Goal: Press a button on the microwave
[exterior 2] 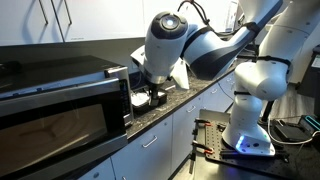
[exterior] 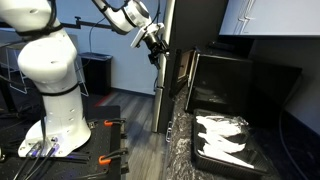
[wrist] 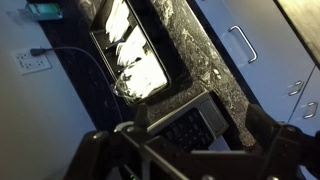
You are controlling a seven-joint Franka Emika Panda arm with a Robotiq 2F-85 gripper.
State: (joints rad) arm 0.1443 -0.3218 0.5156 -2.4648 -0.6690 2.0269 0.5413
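The microwave point(exterior: 240, 85) is a large black box on the granite counter. It also shows in an exterior view point(exterior 2: 60, 100) with its glossy door. Its button panel point(exterior 2: 125, 98) is on the front face, and the wrist view shows the keypad point(wrist: 183, 122) close between my fingers. My gripper point(exterior: 155, 45) hangs just in front of that face, a small gap away, seen close to the panel in an exterior view point(exterior 2: 150, 97). In the wrist view the gripper point(wrist: 185, 140) has its dark fingers spread to either side and holds nothing.
A crumpled silver-white foil sheet point(exterior: 225, 135) lies in a black tray on the counter point(exterior: 185, 140) beside the microwave, also in the wrist view point(wrist: 130, 55). White cabinets with handles point(wrist: 240, 42) stand below the counter edge. A wall outlet point(wrist: 35, 60) with a plugged cable is behind.
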